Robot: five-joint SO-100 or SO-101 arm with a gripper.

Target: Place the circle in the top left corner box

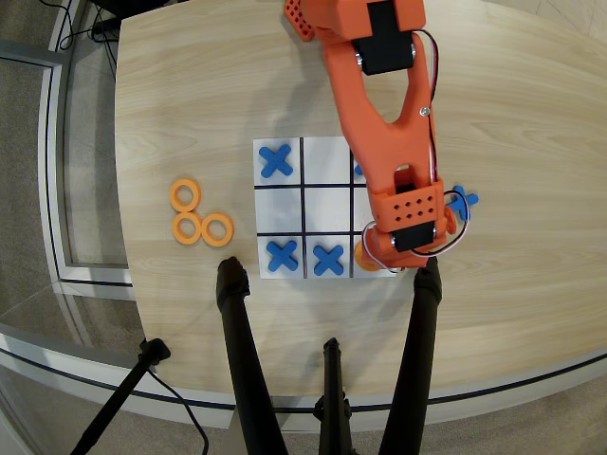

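The orange arm reaches down over the right column of the black-lined paper grid (327,204). Its gripper (383,256) is hidden under the wrist block, above the bottom-right corner cell (361,273), the only corner without a blue cross. Part of one orange ring (363,254) peeks out from under the wrist at the left of that cell. I cannot tell whether the jaws hold it. Three more orange rings (188,227) lie in a cluster on the table left of the grid.
Blue crosses lie in the top-left cell (275,161), bottom-left cell (282,254) and bottom-middle cell (328,259); one in the top-right cell (358,171) is mostly hidden by the arm. Another cross (464,200) lies off the grid at right. Black tripod legs (237,360) cross the front table edge.
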